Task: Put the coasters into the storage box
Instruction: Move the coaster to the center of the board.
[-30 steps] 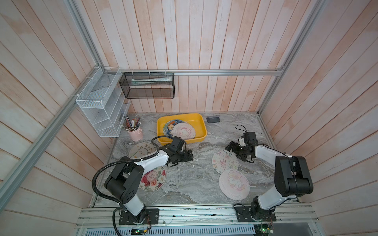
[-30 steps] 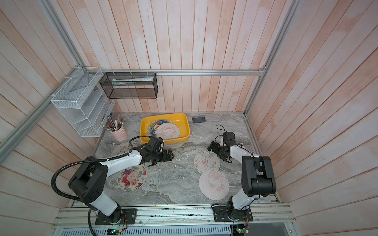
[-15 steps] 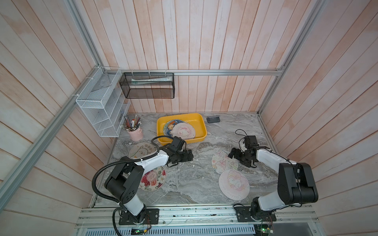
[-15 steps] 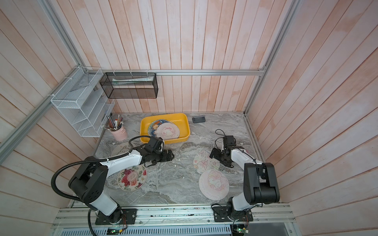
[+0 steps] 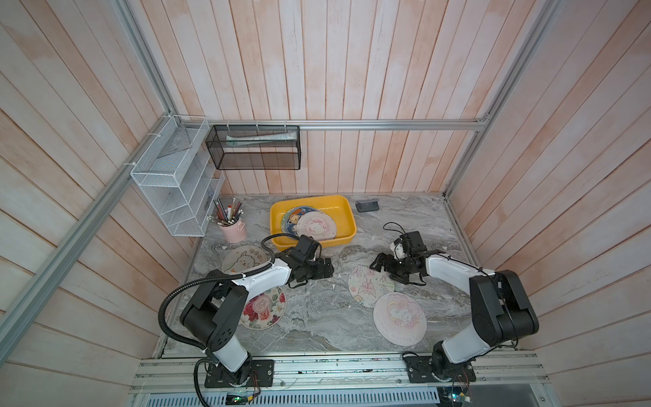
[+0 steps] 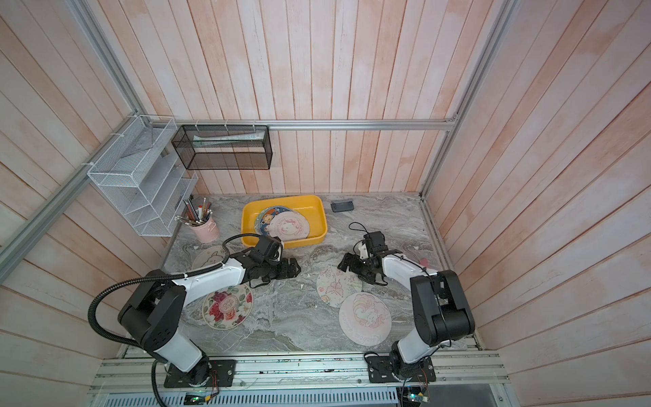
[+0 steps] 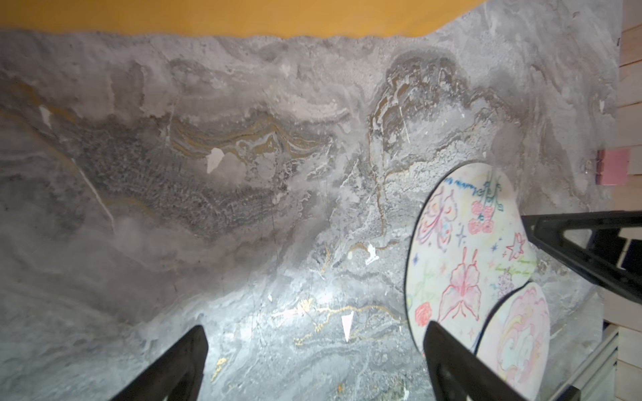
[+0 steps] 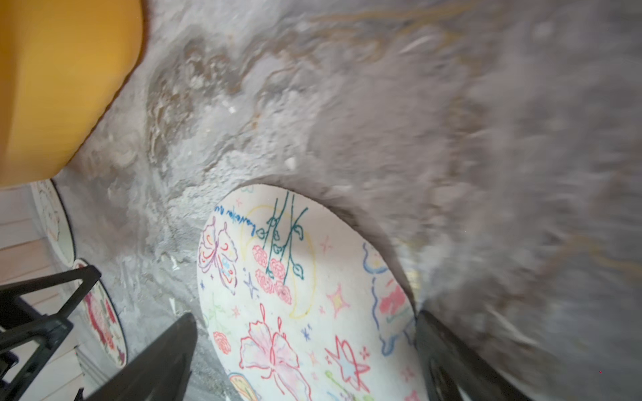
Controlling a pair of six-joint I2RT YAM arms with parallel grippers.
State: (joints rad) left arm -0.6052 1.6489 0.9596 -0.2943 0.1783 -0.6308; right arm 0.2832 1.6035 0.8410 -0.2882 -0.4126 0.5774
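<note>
Marble tabletop (image 5: 310, 317): butterfly coaster (image 8: 295, 295) lies flat below spread right tool (image 8: 304, 317).

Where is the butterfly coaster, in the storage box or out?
Out. The butterfly coaster lies flat on the table, apart from the yellow storage box.

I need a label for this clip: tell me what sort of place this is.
Likely a staged robot test cell dressed as a home desk corner: plank walls on an aluminium frame, a marble-look tabletop, and a white wire rack beside a pink pencil cup.
</note>
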